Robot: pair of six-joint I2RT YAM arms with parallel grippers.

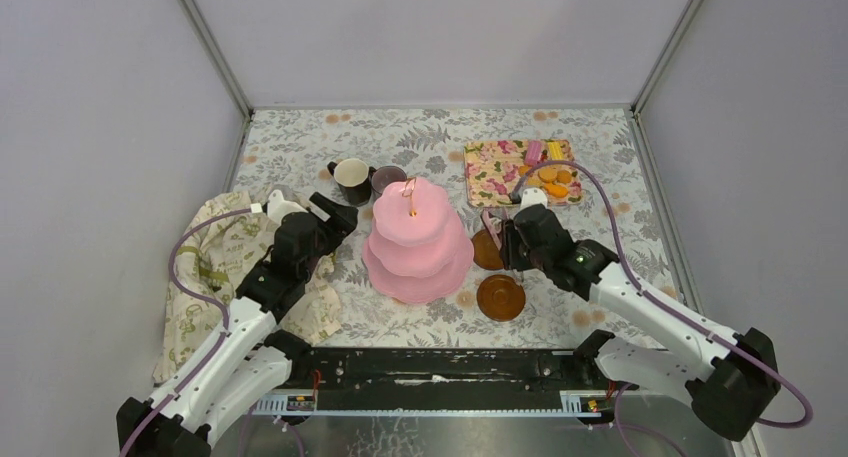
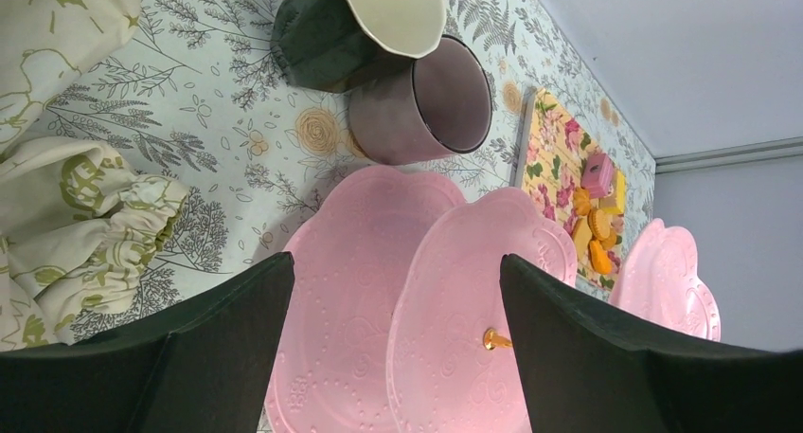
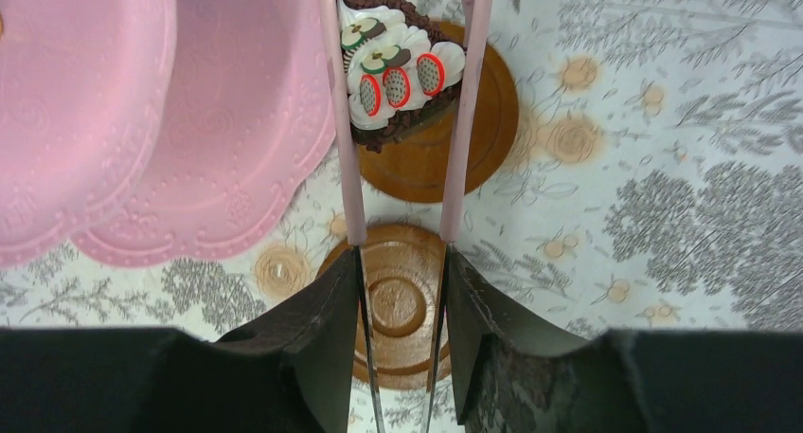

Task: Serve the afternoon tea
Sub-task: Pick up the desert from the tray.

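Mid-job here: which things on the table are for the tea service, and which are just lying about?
For the job: cake stand, two mugs, two saucers, sweets, cake slice, tongs in the right gripper.
Lying about: leaf-print cloth, floral tray under the sweets.

Cloth: beige, green leaf print, crumpled, left side
Tray: rectangular, floral, far right
Table: grey leaf-patterned cover
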